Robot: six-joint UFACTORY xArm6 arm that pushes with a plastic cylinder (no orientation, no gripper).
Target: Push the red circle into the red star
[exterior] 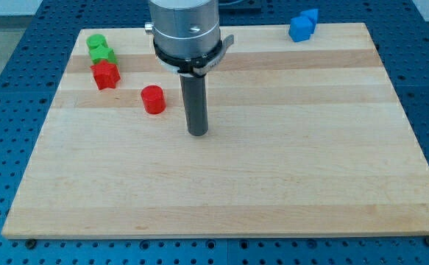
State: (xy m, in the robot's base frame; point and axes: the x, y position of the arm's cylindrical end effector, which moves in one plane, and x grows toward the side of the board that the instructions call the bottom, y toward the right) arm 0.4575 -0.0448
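The red circle, a short red cylinder, stands on the wooden board left of centre. The red star lies up and to the left of it, with a gap between them. My tip rests on the board to the right of the red circle and slightly below it, a short way apart from it and not touching.
Two green blocks sit at the board's top left, just above the red star and touching it. Two blue blocks sit at the board's top edge on the right. A blue perforated table surrounds the board.
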